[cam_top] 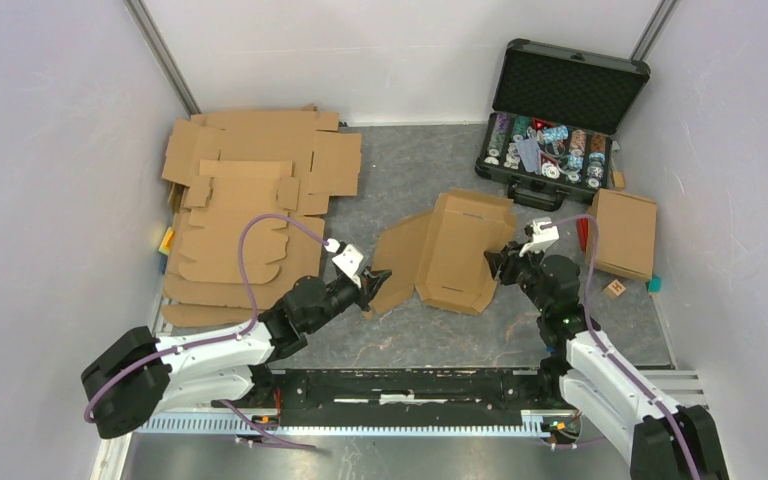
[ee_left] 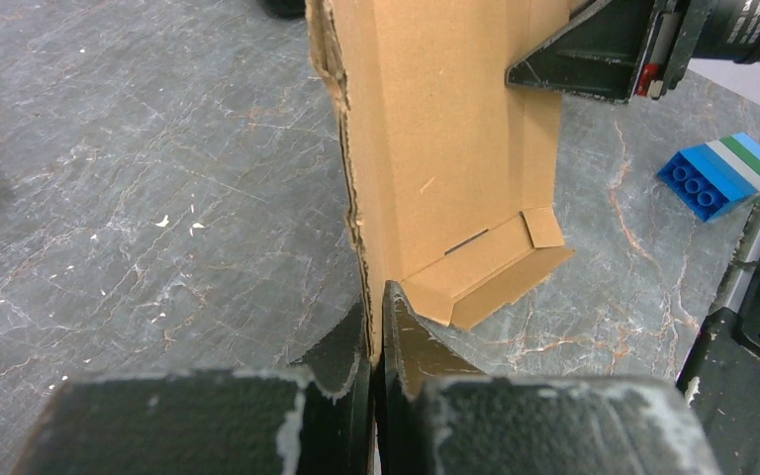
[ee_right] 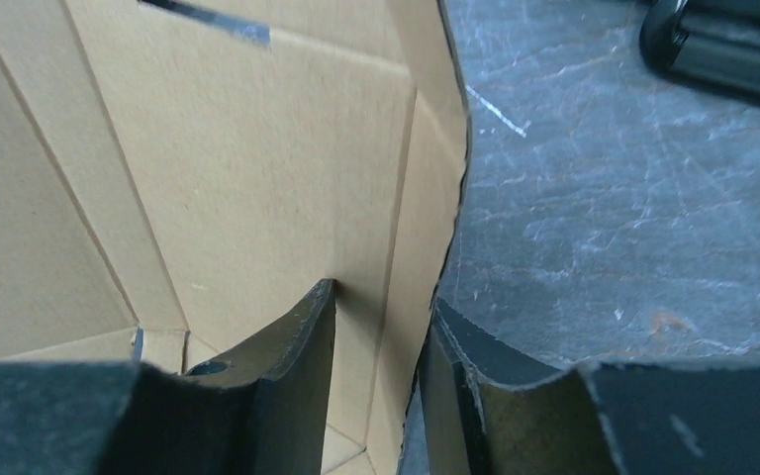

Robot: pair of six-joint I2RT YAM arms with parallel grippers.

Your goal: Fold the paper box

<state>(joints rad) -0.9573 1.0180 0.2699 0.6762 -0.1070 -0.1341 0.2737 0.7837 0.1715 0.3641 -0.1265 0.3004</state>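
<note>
The paper box (cam_top: 460,250) is a brown cardboard blank, partly folded, held up over the middle of the grey table. My left gripper (cam_top: 378,278) is shut on the edge of its left flap; the left wrist view shows the cardboard (ee_left: 445,129) pinched between the two fingers of that gripper (ee_left: 376,297). At the blank's right side my right gripper (cam_top: 495,262) straddles a raised side flap. In the right wrist view the flap (ee_right: 208,168) stands between the jaws of the gripper (ee_right: 381,307), which are open with a gap on the inner side.
A stack of flat cardboard blanks (cam_top: 245,215) lies at the back left. A black case of poker chips (cam_top: 560,120) stands open at the back right, with a closed cardboard box (cam_top: 625,232) in front of it. A blue toy brick (ee_left: 717,173) lies near the right arm.
</note>
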